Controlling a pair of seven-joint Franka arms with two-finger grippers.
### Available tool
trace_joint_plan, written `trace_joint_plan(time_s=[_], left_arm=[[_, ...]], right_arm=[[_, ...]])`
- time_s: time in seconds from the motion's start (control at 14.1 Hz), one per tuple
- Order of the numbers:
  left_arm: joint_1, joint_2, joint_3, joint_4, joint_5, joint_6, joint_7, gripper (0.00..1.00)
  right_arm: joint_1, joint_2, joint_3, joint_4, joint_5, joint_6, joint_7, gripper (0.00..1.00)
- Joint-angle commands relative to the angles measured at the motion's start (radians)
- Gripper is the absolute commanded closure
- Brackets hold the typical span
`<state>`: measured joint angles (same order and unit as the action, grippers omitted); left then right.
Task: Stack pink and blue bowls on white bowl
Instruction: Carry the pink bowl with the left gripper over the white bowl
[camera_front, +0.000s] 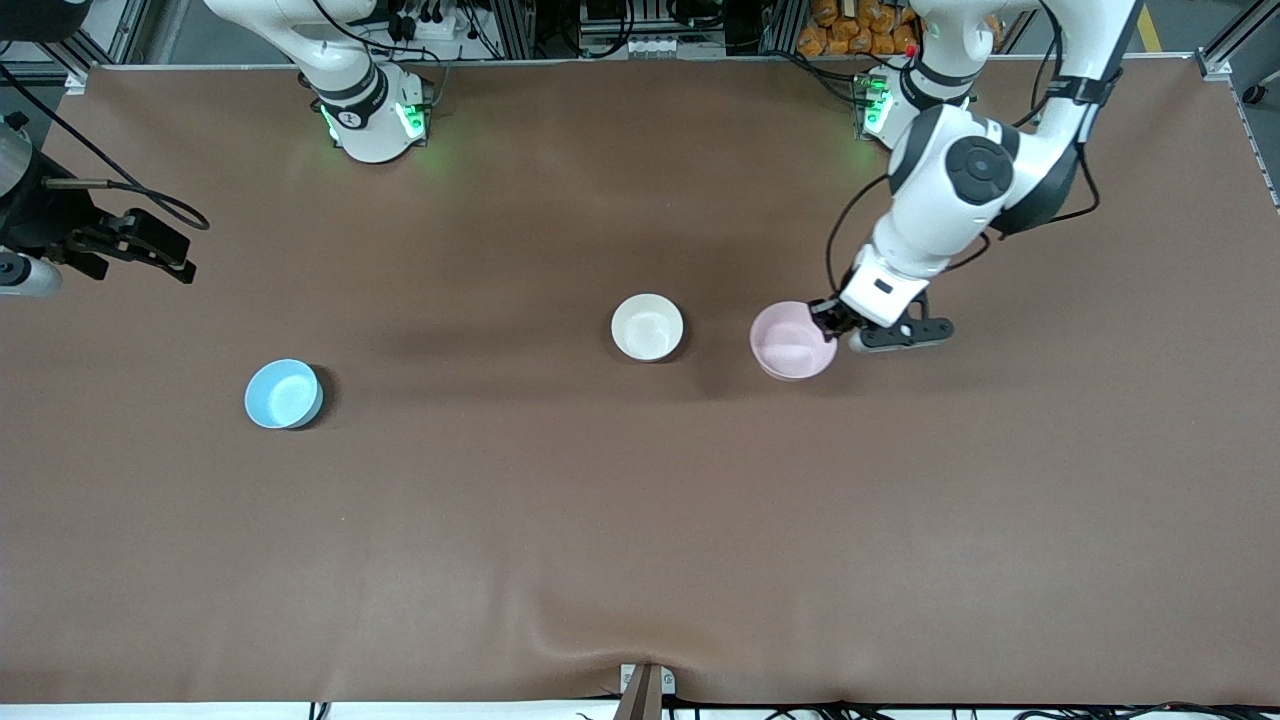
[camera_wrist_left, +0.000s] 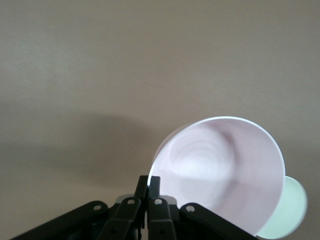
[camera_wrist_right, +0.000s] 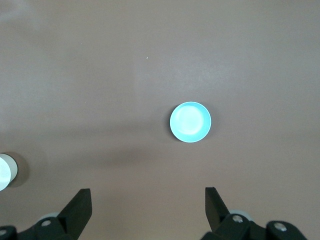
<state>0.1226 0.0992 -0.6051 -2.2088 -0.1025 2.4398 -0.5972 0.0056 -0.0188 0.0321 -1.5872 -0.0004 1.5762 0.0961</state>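
My left gripper is shut on the rim of the pale pink bowl. It holds the bowl well above the table, beside the white bowl, toward the left arm's end. In the left wrist view the fingers pinch the pink bowl's rim, and the white bowl peeks out past it. The sky blue bowl sits on the table toward the right arm's end. My right gripper is open and empty, waiting high above that end. The right wrist view shows the blue bowl below.
The brown table cover has a small wrinkle at its edge nearest the front camera. The white bowl's edge also shows in the right wrist view. Both arm bases stand along the table's back edge.
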Motion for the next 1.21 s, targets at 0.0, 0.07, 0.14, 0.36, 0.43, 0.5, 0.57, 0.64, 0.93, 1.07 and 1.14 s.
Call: trace_joint_plan(time_s=[0.0,0.07,0.14,0.36,0.43,0.5,0.57,0.64,0.93,1.07,1.14], left_arm=[[0.002,0.034,-0.037,0.055,-0.019,-0.031,-0.052,1.0],[0.0,0.043,-0.053,0.064,-0.019,-0.031,-0.064,1.0],[-0.011,0.06,-0.061,0.069,-0.019,-0.031,-0.084,1.0],[-0.069,0.112,-0.062,0.115,-0.017,-0.03,-0.148,1.0],[-0.092,0.129,-0.061,0.129,-0.016,-0.028,-0.17,1.0],[-0.11,0.142,-0.061,0.139,-0.01,-0.027,-0.19,1.0],[-0.121,0.155,-0.061,0.149,-0.008,-0.021,-0.197,1.0],[-0.132,0.163,-0.059,0.152,-0.005,-0.018,-0.197,1.0],[-0.172,0.197,-0.056,0.149,-0.005,0.021,-0.205,1.0],[-0.193,0.22,-0.056,0.149,0.02,0.051,-0.239,1.0],[-0.204,0.234,-0.056,0.149,0.049,0.059,-0.263,1.0]], right_arm=[[-0.012,0.003,0.006,0.01,0.014,-0.008,-0.007,0.0],[-0.012,0.003,0.006,0.01,0.016,-0.008,-0.007,0.0],[-0.012,0.003,0.006,0.01,0.016,-0.008,-0.007,0.0],[-0.012,0.003,0.006,0.01,0.016,-0.012,-0.007,0.0],[-0.012,0.005,0.006,0.01,0.014,-0.01,-0.007,0.0],[-0.012,0.005,0.006,0.01,0.014,-0.01,-0.007,0.0],[-0.012,0.005,0.006,0.01,0.014,-0.01,-0.007,0.0],[-0.012,0.005,0.006,0.01,0.014,-0.009,-0.007,0.0],[-0.012,0.005,0.006,0.009,0.014,-0.007,-0.007,0.0],[-0.012,0.005,0.006,0.009,0.014,-0.007,-0.007,0.0],[-0.012,0.005,0.006,0.009,0.014,-0.007,-0.007,0.0]])
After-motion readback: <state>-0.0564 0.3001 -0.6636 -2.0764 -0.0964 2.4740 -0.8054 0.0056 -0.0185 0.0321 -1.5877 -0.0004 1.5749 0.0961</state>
